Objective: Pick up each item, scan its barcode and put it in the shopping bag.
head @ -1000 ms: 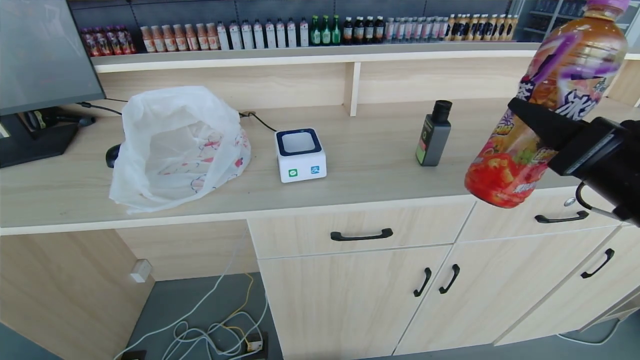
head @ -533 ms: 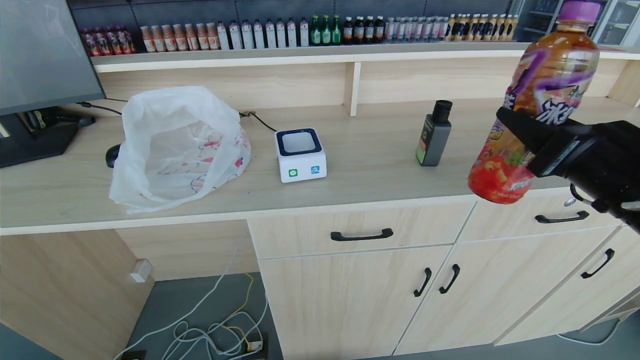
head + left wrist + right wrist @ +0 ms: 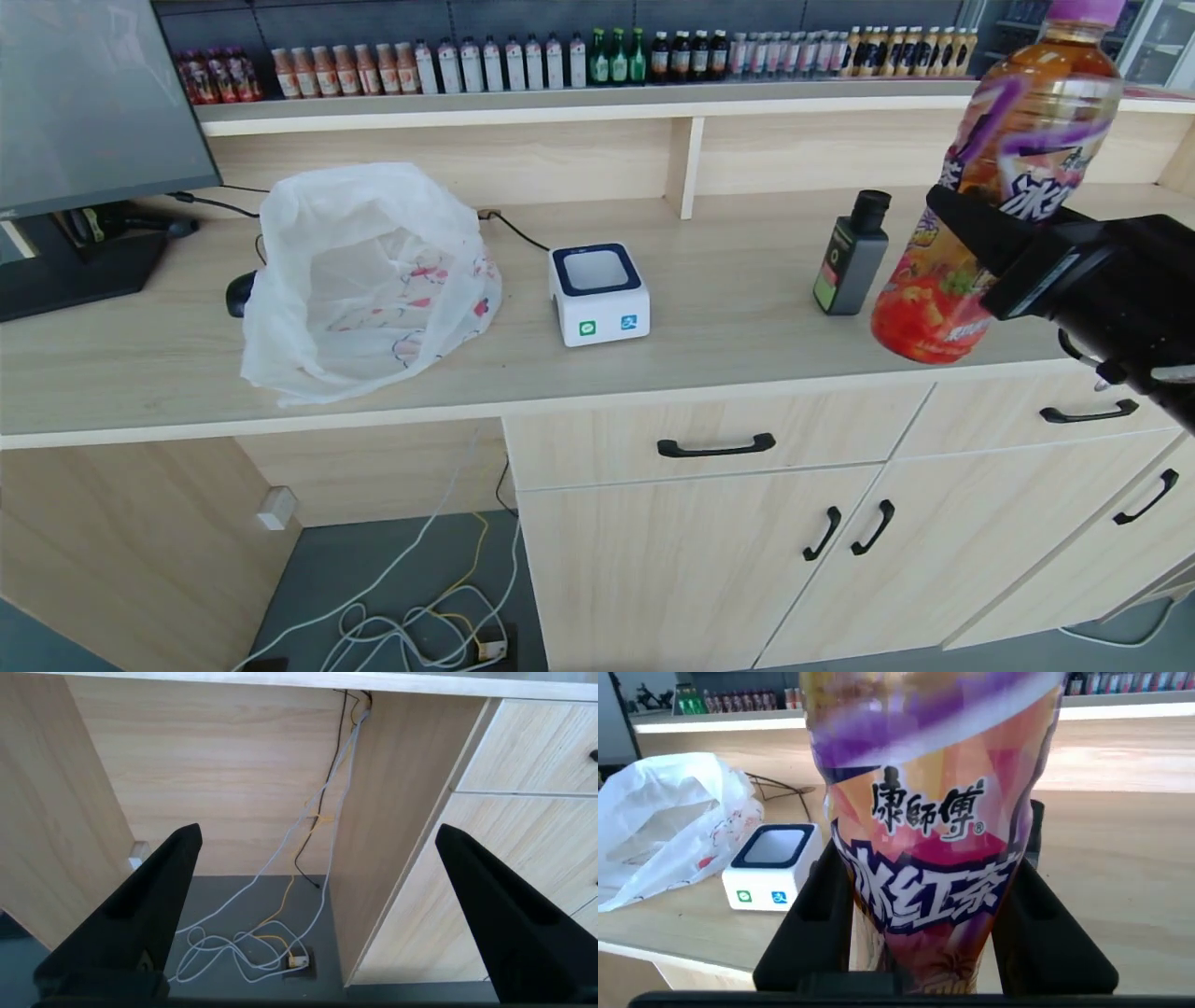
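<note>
My right gripper (image 3: 1004, 238) is shut on a drink bottle (image 3: 1004, 168) with a purple cap and a purple and red label, held upright in the air at the right end of the counter. In the right wrist view the drink bottle (image 3: 934, 849) sits between the two black fingers (image 3: 814, 924). A small dark bottle (image 3: 851, 254) stands on the counter just left of it. The white barcode scanner box (image 3: 598, 293) sits mid-counter, and the white shopping bag (image 3: 364, 275) lies open to its left. My left gripper (image 3: 318, 905) hangs open below the counter, facing the floor cables.
A monitor (image 3: 93, 93) and its stand occupy the counter's far left, with a black mouse (image 3: 239, 294) beside the bag. A shelf of several bottles (image 3: 579, 61) runs along the back. A cable leads from the scanner to the back wall. Drawers and cupboard doors lie below.
The right gripper has carried the drink bottle left and slightly lower, closer to the dark bottle. The head camera has shifted, so the whole scene sits further right.
</note>
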You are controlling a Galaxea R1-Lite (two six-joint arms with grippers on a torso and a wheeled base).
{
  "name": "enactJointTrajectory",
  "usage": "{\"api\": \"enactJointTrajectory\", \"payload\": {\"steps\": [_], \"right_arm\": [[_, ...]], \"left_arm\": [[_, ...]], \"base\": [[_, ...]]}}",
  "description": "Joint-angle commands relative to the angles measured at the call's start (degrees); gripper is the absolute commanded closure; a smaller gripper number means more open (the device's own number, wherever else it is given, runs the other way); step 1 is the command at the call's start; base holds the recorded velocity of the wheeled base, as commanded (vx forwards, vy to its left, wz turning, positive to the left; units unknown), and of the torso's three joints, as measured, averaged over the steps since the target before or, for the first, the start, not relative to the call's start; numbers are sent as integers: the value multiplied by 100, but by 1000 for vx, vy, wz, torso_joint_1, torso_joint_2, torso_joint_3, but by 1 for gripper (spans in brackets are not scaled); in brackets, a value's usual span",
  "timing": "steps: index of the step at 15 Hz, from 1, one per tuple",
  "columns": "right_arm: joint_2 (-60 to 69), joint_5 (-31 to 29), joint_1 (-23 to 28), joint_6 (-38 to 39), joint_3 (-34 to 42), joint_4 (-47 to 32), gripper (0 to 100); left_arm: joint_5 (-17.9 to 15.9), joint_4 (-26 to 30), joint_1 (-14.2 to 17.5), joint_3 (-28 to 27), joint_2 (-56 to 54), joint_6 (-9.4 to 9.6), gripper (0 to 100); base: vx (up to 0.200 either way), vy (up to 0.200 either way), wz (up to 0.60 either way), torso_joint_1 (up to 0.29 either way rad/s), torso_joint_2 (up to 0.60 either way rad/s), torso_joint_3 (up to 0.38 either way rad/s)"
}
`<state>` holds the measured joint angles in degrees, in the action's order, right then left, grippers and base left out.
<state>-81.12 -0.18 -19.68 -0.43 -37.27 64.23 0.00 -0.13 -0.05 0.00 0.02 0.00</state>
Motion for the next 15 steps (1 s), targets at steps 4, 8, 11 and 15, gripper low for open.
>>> {"api": "enactJointTrajectory", "payload": {"steps": [4,8,11,15], "right_arm": [[-106,80,52,-1,-123,54,100],[-133,326,78,-1,-105,54,100],[-220,379,157,-1,-132,72,100],[-343,449,157,16,-211,81,100]], "left_arm": [[0,-4,5,0,-2,0,0],[0,-4,5,0,-2,0,0],[0,-4,5,0,-2,9,0],[0,-4,5,0,-2,18,0]], "base": [[0,200,0,-1,-1,-2],[0,200,0,2,2,4],[0,0,0,0,0,0],[0,0,0,0,0,0]]}}
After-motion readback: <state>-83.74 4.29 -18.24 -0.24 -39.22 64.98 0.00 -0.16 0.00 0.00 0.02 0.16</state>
